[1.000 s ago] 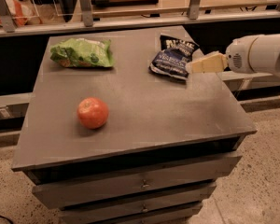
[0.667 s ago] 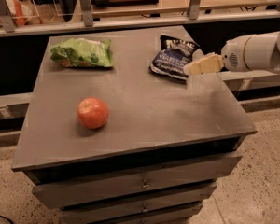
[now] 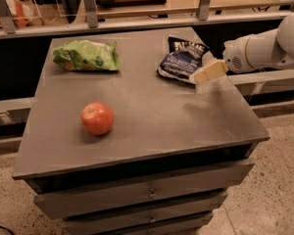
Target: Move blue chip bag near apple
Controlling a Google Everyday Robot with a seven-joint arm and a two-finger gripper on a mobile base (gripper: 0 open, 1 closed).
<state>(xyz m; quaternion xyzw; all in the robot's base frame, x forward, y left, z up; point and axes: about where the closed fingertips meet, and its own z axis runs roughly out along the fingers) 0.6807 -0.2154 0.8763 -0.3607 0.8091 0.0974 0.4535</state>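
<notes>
The blue chip bag, dark navy with white lettering, lies at the back right of the grey cabinet top. The apple, red-orange and round, sits at the front left of the top, well apart from the bag. My gripper reaches in from the right on a white arm. Its beige tip hangs just above the top at the bag's right front edge, touching or nearly touching it.
A bright green snack bag lies at the back left of the top. The cabinet has drawers below its front edge. A railing and a counter run behind it. Speckled floor lies to the right.
The gripper has shifted slightly left and closer to the blue chip bag's right edge. The bag, the apple and the green bag have not moved.
</notes>
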